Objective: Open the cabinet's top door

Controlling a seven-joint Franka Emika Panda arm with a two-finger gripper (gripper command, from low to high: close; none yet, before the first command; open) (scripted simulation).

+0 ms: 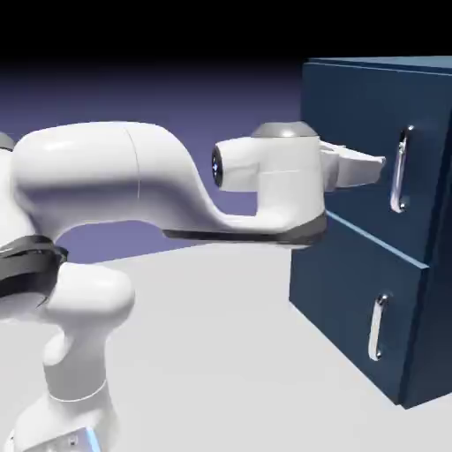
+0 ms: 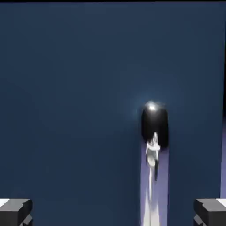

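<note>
**Open pincer level with the top door's handle**

The top door (image 1: 371, 150) is the upper of two flat navy-blue panels on the front of the cabinet (image 1: 441, 265), a tall boxy dark-blue unit standing on the pale counter (image 1: 229, 353) at the right of the exterior view. The door sits flush with the cabinet front, with a thin lighter edge marking the seam above the lower panel (image 1: 353, 300). Near its right side runs a slim vertical silver bar handle (image 1: 402, 169), standing a little proud of the panel. The lower panel carries a shorter silver handle (image 1: 379, 327) of the same kind.

In the hand view the navy panel fills almost the whole picture; the bar handle (image 2: 153, 145) appears end-on, a dark rounded cap with a bright glint and a shiny strip running down to the bottom edge, lying right of the middle.

The pincer (image 1: 375, 163) points level at the door, its tips just beside the handle on the exterior view's left; whether they touch it cannot be told. Its two grey fingertips (image 2: 15, 212) stand wide apart at the bottom corners of the hand view, holding nothing. The white arm (image 1: 132, 177) reaches across from the lower left.
</note>
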